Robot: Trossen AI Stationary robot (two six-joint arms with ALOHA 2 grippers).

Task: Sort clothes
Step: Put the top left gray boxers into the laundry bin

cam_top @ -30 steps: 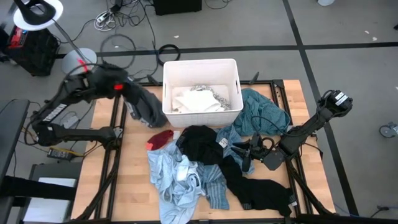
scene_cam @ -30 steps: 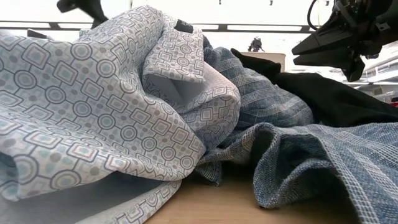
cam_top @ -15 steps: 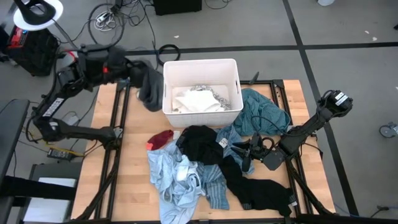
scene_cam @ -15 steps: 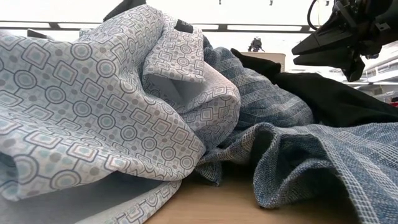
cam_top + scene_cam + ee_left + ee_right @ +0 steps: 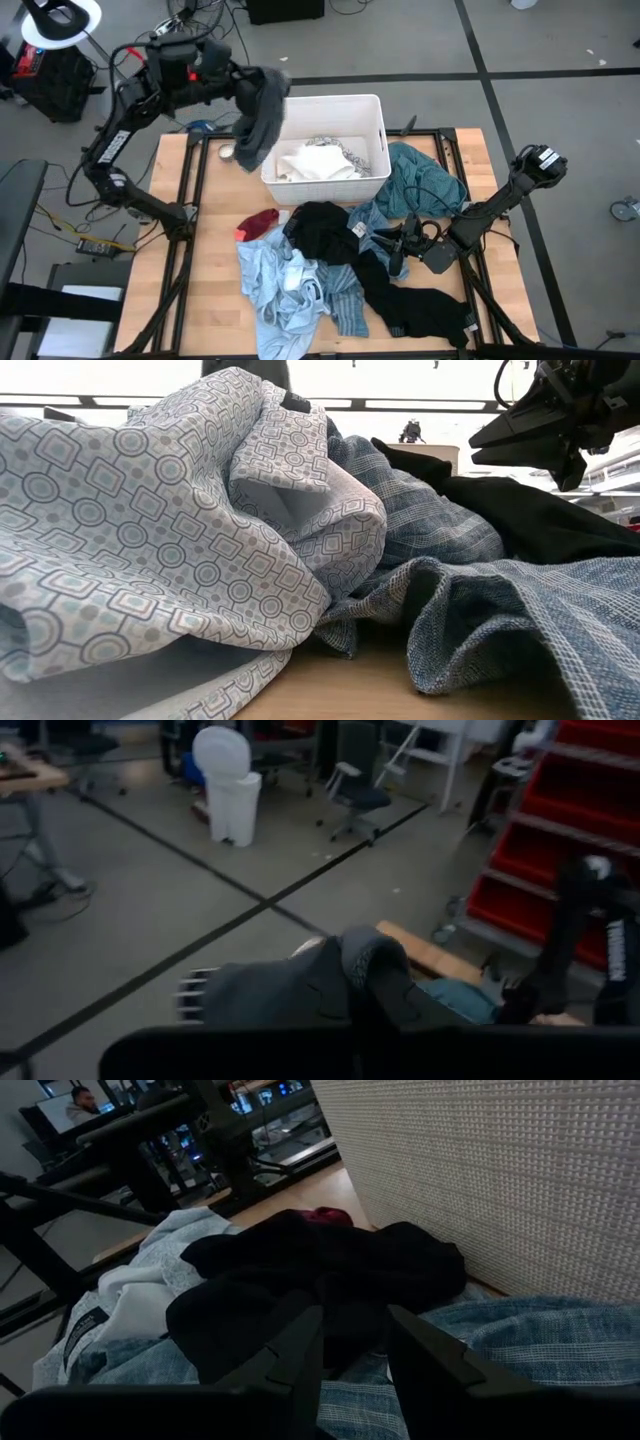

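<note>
Overhead, the left gripper [image 5: 258, 82] is raised by the far left corner of the white bin [image 5: 371, 108], pinched shut on a dark grey garment [image 5: 257, 125] that hangs down over the bin's left wall. Inside the bin lies white clothing [image 5: 318, 160]. In front of the bin the rest of the clothes sprawl on the wooden table [image 5: 215, 300]: a small red piece [image 5: 260, 223], a black garment [image 5: 325, 232], a pale blue patterned shirt [image 5: 280, 290], and a teal one [image 5: 425, 182] just right of the bin. The right gripper [image 5: 397, 247] sits low over the black garment and the blue plaid cloth [image 5: 375, 227], fingers partly apart and holding nothing.

From table height, the patterned shirt [image 5: 140, 530] fills the near left, the plaid cloth [image 5: 440, 560] lies beside it, and the right gripper [image 5: 485, 445] hovers at upper right, with a gap between its fingers.

The left wrist camera shows the grey garment [image 5: 300, 995] bunched just ahead of the fingers, with the room's floor beyond.

The right wrist camera looks past its parted fingers [image 5: 300, 1350] at the black garment [image 5: 320, 1270], the red piece [image 5: 325, 1215] behind it and the bin's wall [image 5: 500, 1170] alongside.
</note>
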